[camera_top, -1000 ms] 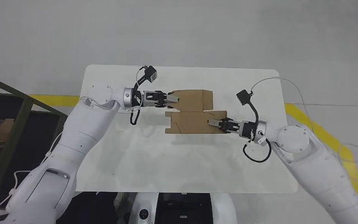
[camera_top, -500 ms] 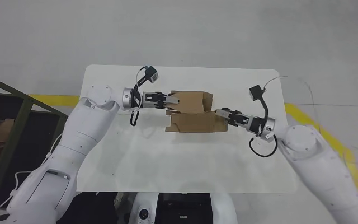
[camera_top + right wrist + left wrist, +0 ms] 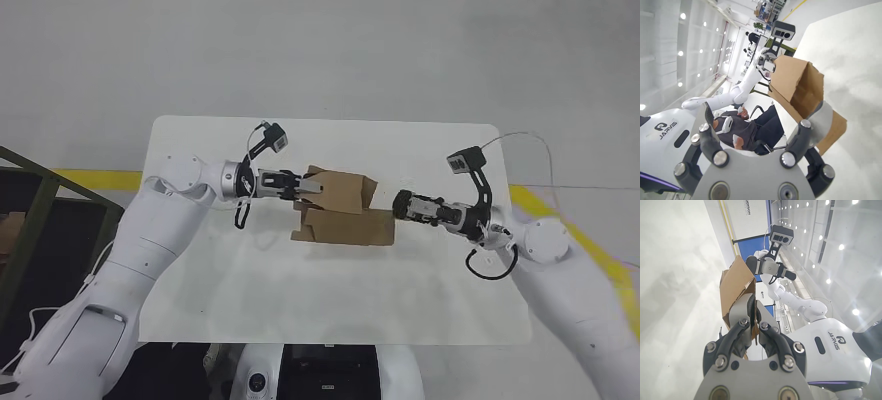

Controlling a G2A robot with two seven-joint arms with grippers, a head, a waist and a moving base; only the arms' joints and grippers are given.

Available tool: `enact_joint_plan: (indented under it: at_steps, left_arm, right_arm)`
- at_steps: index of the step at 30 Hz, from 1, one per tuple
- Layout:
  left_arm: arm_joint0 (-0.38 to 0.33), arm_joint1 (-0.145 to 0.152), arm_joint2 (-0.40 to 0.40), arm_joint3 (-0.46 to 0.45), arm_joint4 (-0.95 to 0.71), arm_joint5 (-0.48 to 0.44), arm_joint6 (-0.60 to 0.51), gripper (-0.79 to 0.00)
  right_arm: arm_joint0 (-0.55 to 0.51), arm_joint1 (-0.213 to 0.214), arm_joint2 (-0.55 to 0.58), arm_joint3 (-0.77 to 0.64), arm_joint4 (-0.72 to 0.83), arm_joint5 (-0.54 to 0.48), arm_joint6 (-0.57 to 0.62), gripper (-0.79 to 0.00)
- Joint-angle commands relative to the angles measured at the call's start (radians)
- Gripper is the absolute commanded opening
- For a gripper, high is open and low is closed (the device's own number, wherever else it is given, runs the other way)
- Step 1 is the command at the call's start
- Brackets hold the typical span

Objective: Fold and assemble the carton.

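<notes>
Top view, entry 1: carton, brown corrugated cardboard, partly opened. It lay near the middle of the white surface, somewhat closer to the far edge than to the near edge. One panel stood raised and tilted above a flatter lower panel.

Entry 2: left arm, extended from the left-edge side toward the carton. The left jaws were closed on a cardboard edge at the carton's end facing the left edge. In the left wrist view the carton rose beyond the jaws, with thin board pinched between the two dark pads.

Entry 3: right arm, extended from the right-edge side. The right jaws were spread wide, gripping nothing, just beside the carton's end facing the right edge. In the right wrist view the carton showed its hollow open end. One jaw overlapped that end and the other stood well apart from it. Whether the nearer jaw touched the board could not be told.
</notes>
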State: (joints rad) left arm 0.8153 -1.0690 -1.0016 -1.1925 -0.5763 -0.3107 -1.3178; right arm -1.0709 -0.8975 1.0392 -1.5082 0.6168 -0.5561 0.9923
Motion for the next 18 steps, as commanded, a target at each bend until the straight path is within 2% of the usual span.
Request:
enact_joint_plan:
  at_steps: [1, 7, 18]
  left_arm:
    - [0.001, -0.001, 0.0, -0.005, -0.003, 0.0, -0.004, -0.785]
    - [0.003, -0.003, 0.003, -0.018, 0.0, 0.004, -0.011, -0.785]
    - [0.001, -0.011, 0.012, -0.028, -0.009, 0.006, -0.023, -0.785]
  right_arm:
    - [0.027, -0.013, -0.032, 0.031, 0.031, -0.019, 0.021, 0.0]
    - [0.111, -0.057, -0.117, 0.124, 0.106, -0.087, 0.102, 0.0]
    - [0.2, -0.118, -0.202, 0.251, 0.174, -0.105, 0.16, 0.0]
